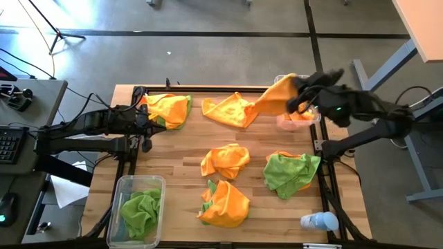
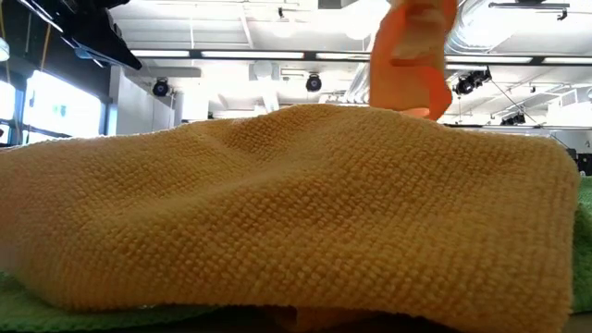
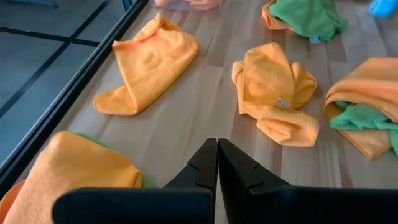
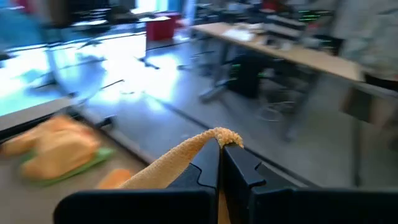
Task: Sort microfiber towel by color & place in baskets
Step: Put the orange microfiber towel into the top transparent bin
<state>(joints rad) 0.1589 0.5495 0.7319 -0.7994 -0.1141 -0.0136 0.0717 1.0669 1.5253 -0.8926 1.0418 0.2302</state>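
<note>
R gripper (image 1: 299, 95) lifts orange towel (image 1: 277, 97) over far-right basket (image 1: 315, 117), sorting by colour.
R jaws clamp towel corner; L gripper (image 3: 217, 163) closed, empty, parked left.

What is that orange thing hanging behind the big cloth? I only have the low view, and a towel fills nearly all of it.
Observer: An orange towel pinched in the shut right gripper, lifted over the far-right basket.
Operator: Anything in that basket yet?
Observer: Something orange lies inside; I can't tell more.
Operator: And the other basket?
Observer: The near-left basket holds a green towel.
Operator: Left arm?
Observer: The left gripper is shut and empty, above the table's far-left part.
</note>
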